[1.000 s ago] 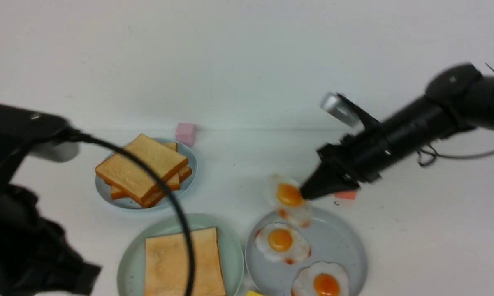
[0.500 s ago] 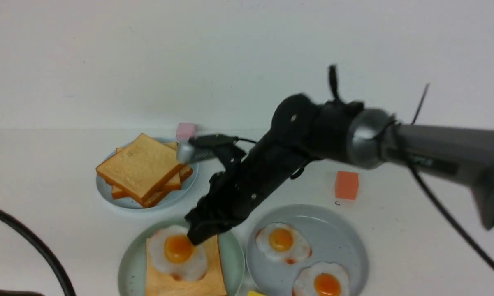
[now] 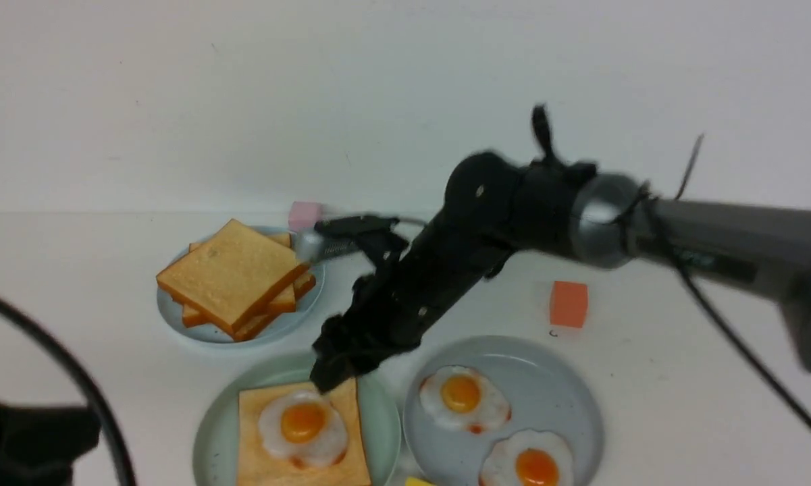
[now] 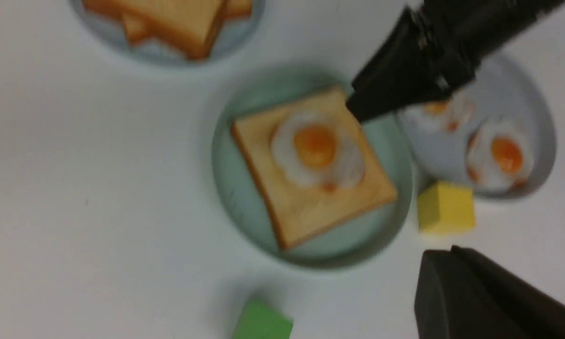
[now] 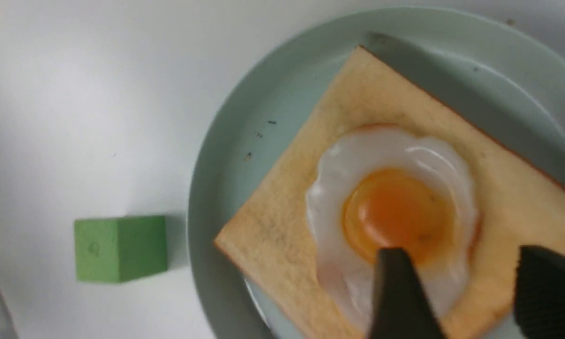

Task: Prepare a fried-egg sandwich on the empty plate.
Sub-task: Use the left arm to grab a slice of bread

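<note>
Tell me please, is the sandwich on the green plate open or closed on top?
Open: the fried egg lies uncovered on one toast slice, with no second slice above it.

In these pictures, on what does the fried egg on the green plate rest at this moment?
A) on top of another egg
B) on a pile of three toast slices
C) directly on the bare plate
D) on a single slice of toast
D: the fried egg lies on one slice of toast, which lies on the green plate.
</note>
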{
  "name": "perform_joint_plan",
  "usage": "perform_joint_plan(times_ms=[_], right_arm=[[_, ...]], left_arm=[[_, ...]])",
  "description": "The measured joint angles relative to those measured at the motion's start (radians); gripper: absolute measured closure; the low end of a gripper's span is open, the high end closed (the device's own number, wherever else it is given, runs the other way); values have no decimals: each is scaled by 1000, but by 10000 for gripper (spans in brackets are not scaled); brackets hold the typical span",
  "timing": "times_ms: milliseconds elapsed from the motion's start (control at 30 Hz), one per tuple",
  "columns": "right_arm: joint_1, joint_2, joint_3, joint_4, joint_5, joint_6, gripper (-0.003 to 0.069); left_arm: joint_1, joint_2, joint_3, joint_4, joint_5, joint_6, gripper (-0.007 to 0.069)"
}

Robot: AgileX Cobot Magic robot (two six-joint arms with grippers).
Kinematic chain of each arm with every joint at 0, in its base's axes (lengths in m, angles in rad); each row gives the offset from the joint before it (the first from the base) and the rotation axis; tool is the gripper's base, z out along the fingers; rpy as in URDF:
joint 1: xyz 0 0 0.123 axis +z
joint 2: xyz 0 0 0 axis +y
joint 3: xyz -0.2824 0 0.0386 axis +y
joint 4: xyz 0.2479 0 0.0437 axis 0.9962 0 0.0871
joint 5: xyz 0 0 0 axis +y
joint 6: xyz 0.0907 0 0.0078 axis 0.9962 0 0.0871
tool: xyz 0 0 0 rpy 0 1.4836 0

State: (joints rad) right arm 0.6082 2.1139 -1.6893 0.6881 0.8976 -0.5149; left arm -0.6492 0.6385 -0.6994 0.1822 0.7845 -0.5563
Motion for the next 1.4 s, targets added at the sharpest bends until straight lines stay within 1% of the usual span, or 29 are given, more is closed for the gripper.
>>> perform_joint_plan(times_ms=[67,133,167,233,300,333,400,467,533,600,633,667,700,800,833,1000,1067,1133,1167,1267,1400], right_arm=[[-31,-69,-60,-90,95,97,176],[-49,-136,-123,-206,195,192,143],[-50,-157,-138,-231,221,215,137],[-50,-223,-169,-354,287,279,129],[-50,-293,-179,-440,322,339,126],[-50,-332,-179,-478,332,370,125],[-50,-416,-170,-536,340,420,125],[-49,-489,-135,-545,344,439,124],[-41,-564,-85,-537,335,444,123],[-20,-655,8,-518,295,443,124],[-13,-680,37,-509,280,439,124],[3,-733,105,-491,243,426,124],[12,-761,145,-476,223,416,124],[31,-845,276,-436,172,388,124],[33,-864,310,-428,162,383,124],[33,-924,458,-397,136,379,124],[33,-925,481,-392,135,379,124],[33,-925,489,-391,133,379,124],[33,-925,490,-391,128,379,124],[35,-925,490,-388,119,379,124],[37,-925,490,-388,117,379,124]], left_arm=[[0,75,-1,87,-44,-128,625],[14,170,-19,190,-55,-250,626],[21,197,-29,207,-56,-278,626],[76,276,-71,267,-68,-330,626],[152,347,-131,275,-83,-334,626],[201,378,-165,260,-91,-317,626],[316,438,-233,163,-96,-226,626],[411,502,-294,22,-88,-106,626],[501,558,-333,-152,-66,33,624],[593,641,-370,-355,-32,193,623],[626,665,-379,-429,-22,231,622],[671,713,-388,-527,-14,298,617],[705,754,-395,-593,-11,343,610],[771,866,-410,-719,-16,422,573],[779,896,-413,-738,-23,437,561],[788,1052,-430,-851,-77,556,414],[786,1093,-432,-896,-107,596,356],[786,1124,-432,-934,-140,635,314],[786,1149,-432,-970,-170,673,288],[786,1191,-433,-1045,-218,740,270],[786,1253,-436,-1193,-269,860,263]])
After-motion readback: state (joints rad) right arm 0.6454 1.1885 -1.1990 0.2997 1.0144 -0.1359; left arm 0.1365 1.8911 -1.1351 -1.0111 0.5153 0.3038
